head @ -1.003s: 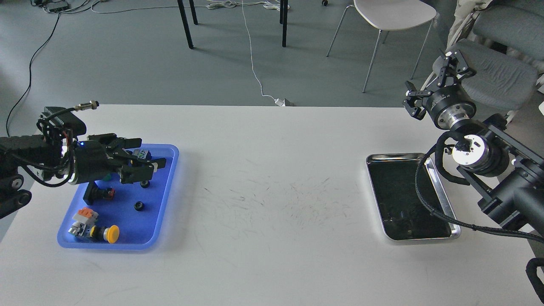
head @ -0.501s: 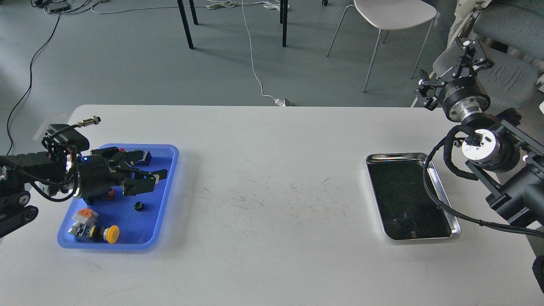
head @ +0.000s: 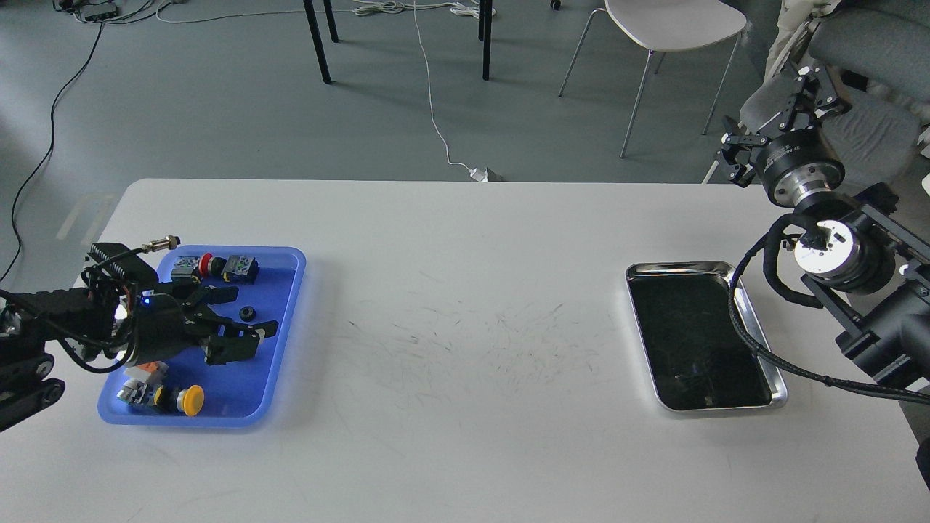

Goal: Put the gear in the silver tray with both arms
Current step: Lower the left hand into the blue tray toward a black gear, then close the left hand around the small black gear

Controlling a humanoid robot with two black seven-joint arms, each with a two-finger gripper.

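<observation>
A small black gear lies in the blue plastic tray at the table's left. My left gripper hovers low over that tray, open, and the gear shows between its two fingers. A second gear seen earlier is hidden under the gripper. The silver tray sits at the right of the table, with nothing in it. My right gripper is raised high beyond the table's far right corner, open and empty. The right arm's black cable hangs across the silver tray's right side.
The blue tray also holds a yellow-capped button, an orange and white part, a red button and small blocks. Chairs and table legs stand on the floor beyond the far edge.
My left gripper has moved toward the near side of the blue tray, uncovering the parts at its far end. My right gripper has risen and swung to the right.
</observation>
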